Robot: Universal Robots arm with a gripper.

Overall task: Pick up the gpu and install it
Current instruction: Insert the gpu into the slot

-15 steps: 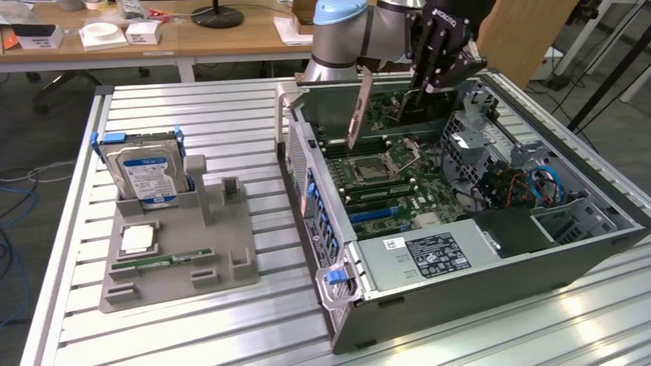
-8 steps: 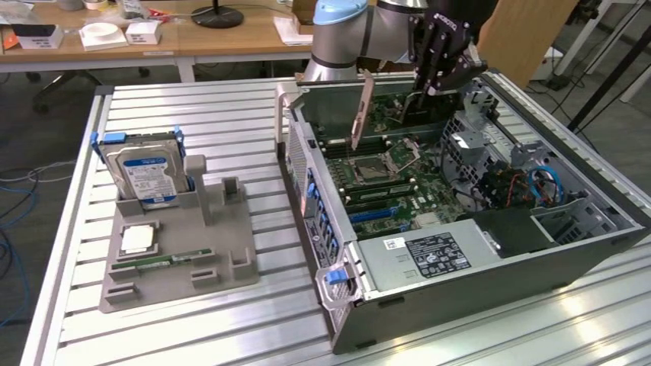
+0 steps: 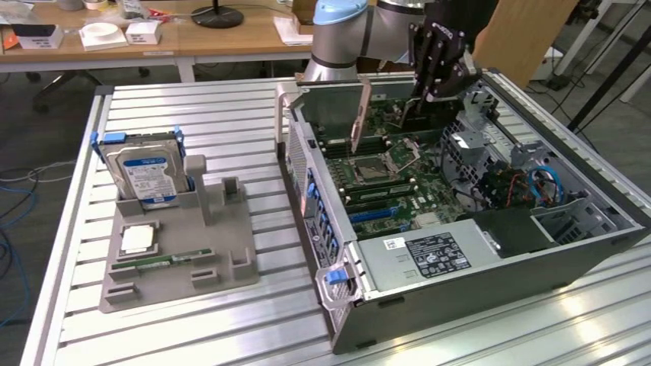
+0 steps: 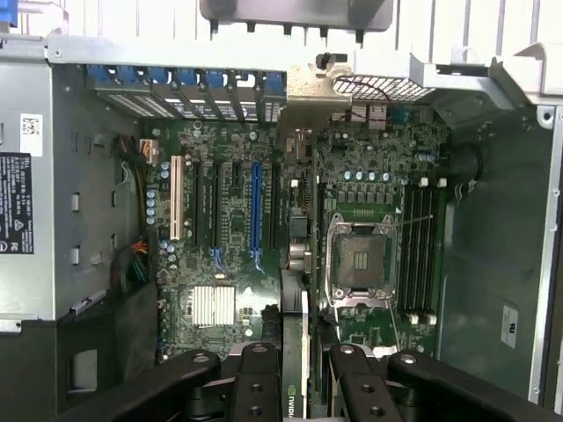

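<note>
My gripper (image 3: pixel 435 93) hangs over the open computer case (image 3: pixel 569 252), shut on the gpu (image 3: pixel 359 114). The card stands on edge above the motherboard (image 3: pixel 392 179), its silver bracket toward the case's rear wall. In the wrist view the gpu (image 4: pixel 303 290) appears edge-on as a thin strip between the two black fingers (image 4: pixel 259 387), running over the board beside the CPU socket (image 4: pixel 361 259). It hovers in line with the expansion slots, next to the long blue slot (image 4: pixel 257 207). Whether its lower edge touches a slot cannot be told.
A grey fixture (image 3: pixel 229 252) on the slatted table at the exterior view's left holds a hard drive (image 3: pixel 148 175), a processor chip (image 3: pixel 137 240) and a memory stick (image 3: pixel 163 259). Inside the case sit the power supply (image 3: pixel 432 255), a drive cage (image 3: pixel 580 221) and blue cables (image 3: pixel 544 183).
</note>
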